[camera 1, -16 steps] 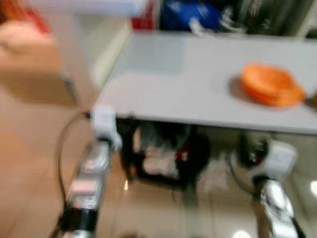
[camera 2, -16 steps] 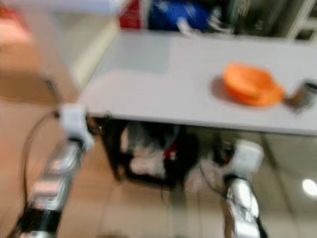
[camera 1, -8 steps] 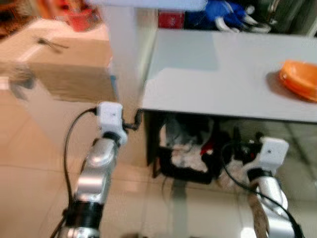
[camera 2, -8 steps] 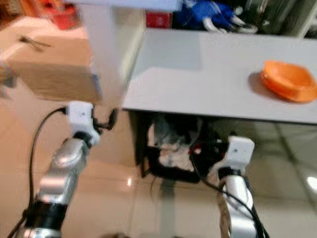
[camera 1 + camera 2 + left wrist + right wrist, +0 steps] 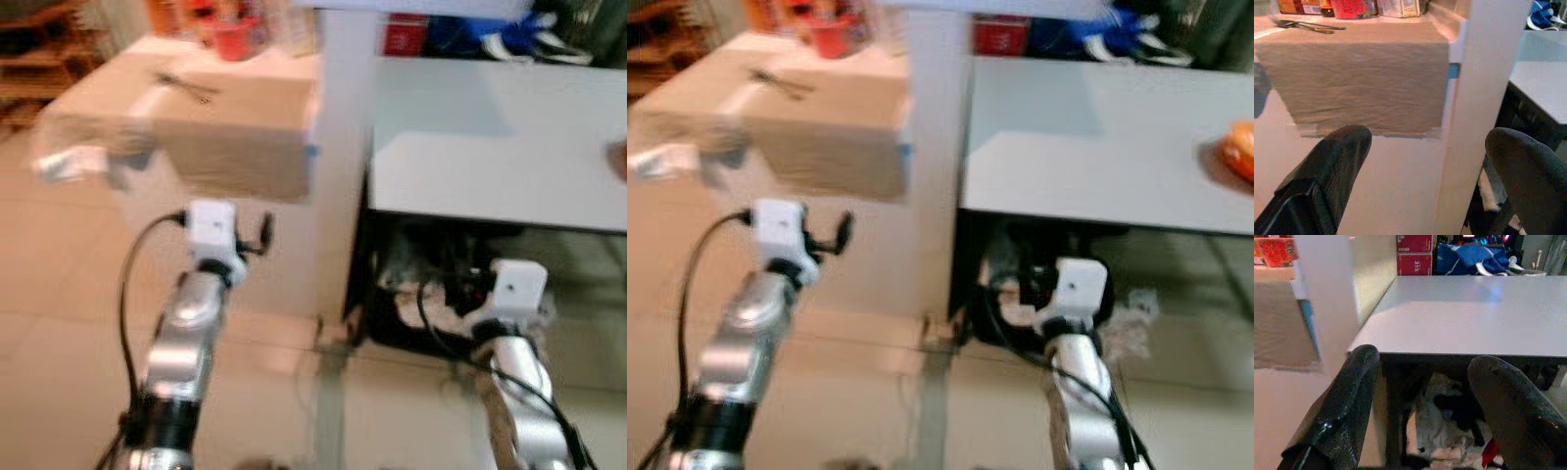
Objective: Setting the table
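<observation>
The grey desk (image 5: 1097,147) stands ahead on the right with almost nothing laid on it; an orange dish (image 5: 1240,157) sits at its far right edge, so the setting looks barely begun. To the left, a paper-covered counter (image 5: 196,108) carries a red cup (image 5: 231,37) and some cutlery (image 5: 181,86), which I'd guess need fetching. Cloths and clutter (image 5: 1444,431) lie under the desk. The left hand (image 5: 1425,161) hangs before the counter, fingers spread wide and empty. The right hand (image 5: 1422,396) is likewise agape, holding nothing.
</observation>
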Robot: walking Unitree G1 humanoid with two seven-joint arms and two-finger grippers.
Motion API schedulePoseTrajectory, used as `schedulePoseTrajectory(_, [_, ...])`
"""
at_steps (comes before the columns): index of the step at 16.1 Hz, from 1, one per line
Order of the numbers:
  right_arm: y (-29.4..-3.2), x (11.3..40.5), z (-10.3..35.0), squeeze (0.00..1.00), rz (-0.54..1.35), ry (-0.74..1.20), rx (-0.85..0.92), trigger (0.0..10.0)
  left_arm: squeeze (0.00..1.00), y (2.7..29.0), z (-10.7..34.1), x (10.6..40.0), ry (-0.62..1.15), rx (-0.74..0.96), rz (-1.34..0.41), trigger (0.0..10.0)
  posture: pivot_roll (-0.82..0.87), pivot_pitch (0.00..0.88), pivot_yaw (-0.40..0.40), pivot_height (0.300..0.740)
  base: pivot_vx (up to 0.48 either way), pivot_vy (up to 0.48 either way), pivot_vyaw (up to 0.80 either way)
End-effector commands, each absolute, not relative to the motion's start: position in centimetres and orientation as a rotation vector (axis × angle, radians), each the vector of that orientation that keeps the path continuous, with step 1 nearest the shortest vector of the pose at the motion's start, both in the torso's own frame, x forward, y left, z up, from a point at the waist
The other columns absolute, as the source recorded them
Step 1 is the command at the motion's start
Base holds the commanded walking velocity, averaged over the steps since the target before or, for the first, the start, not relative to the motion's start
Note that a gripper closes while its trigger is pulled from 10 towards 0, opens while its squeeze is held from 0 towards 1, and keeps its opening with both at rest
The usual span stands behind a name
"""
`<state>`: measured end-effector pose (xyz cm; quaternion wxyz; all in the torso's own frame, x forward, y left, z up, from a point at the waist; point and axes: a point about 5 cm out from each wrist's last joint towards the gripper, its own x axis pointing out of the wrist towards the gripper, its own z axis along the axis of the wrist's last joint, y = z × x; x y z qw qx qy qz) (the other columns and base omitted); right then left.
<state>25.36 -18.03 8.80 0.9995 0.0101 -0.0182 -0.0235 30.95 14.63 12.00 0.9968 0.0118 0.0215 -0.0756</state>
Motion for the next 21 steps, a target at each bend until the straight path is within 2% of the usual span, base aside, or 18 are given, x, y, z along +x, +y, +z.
schedulePoseTrajectory(1, [-17.7, 25.5, 9.0, 0.0, -0.039, -0.051, 0.02, 10.0, 0.0, 15.0, 12.6, 31.1, 0.02, 0.044, -0.148, 10.0, 0.05, 0.0, -0.008, 0.74, 0.0, 0.48, 0.0])
schedulePoseTrajectory(7, [-17.5, 25.8, 9.4, 0.0, -0.013, -0.064, -0.011, 10.0, 0.0, 13.8, 13.1, 31.8, -0.003, 0.079, -0.175, 10.0, 0.03, 0.0, -0.014, 0.74, 0.0, 0.48, 0.0])
schedulePoseTrajectory(10, [-17.5, 26.0, 9.7, 0.0, -0.002, -0.072, -0.025, 10.0, 0.0, 13.1, 13.2, 32.0, -0.012, 0.109, -0.192, 10.0, 0.02, 0.0, -0.017, 0.74, 0.0, 0.0, 0.0])
schedulePoseTrajectory(13, [-17.6, 26.4, 11.0, 0.0, 0.009, -0.137, -0.081, 10.0, 0.0, 12.0, 14.0, 31.9, -0.058, 0.069, -0.215, 10.0, 0.02, 0.0, -0.02, 0.74, 0.464, 0.0, 0.0])
schedulePoseTrajectory(21, [-18.3, 26.3, 11.5, 0.0, -0.061, -0.181, -0.082, 10.0, 0.0, 12.2, 15.3, 32.8, -0.112, 0.085, -0.212, 10.0, 0.02, 0.0, -0.011, 0.74, 0.437, 0.0, 0.0])
